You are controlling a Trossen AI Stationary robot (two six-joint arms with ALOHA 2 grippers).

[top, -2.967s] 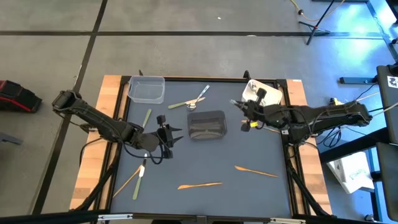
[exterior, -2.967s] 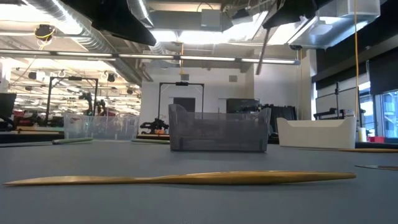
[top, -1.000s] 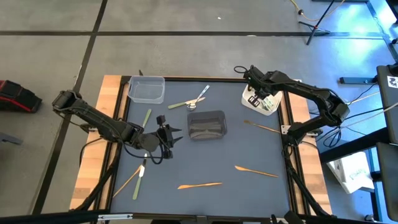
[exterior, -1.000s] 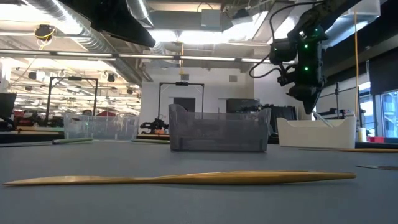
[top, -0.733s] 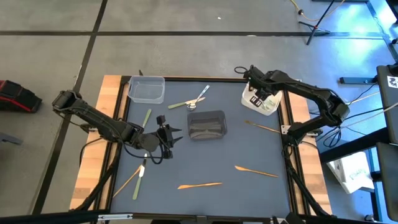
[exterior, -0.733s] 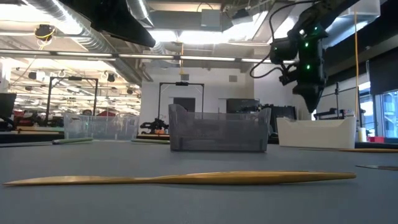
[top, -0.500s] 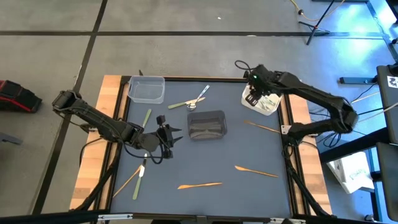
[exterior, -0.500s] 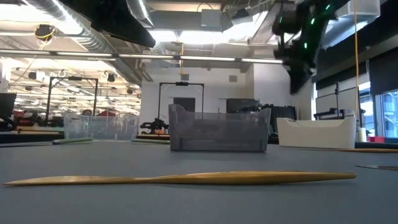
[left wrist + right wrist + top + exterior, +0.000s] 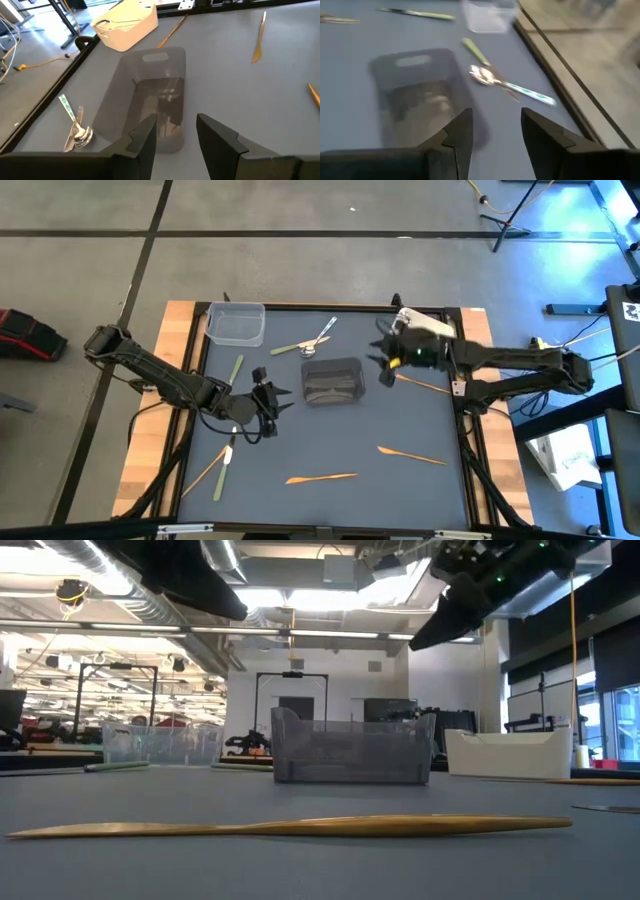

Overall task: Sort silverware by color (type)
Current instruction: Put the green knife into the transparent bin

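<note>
Silverware, loose on table: silver spoon [image 9: 312, 346] at twelve o'clock of the dark grey container [image 9: 333, 380]; orange pieces [image 9: 321, 477] toward six, green [image 9: 235, 369] at nine. Judged light, stiff, slippery; pinch mid-handle. Right gripper [image 9: 385, 365] beside the container, jaws apart, empty; left gripper [image 9: 279, 401] apart, idle.

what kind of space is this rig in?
Looks like a robotics lab or workshop: exposed ceiling ducts and strip lights, other workbenches behind, a concrete floor with taped lines, and cables around the framed table.
</note>
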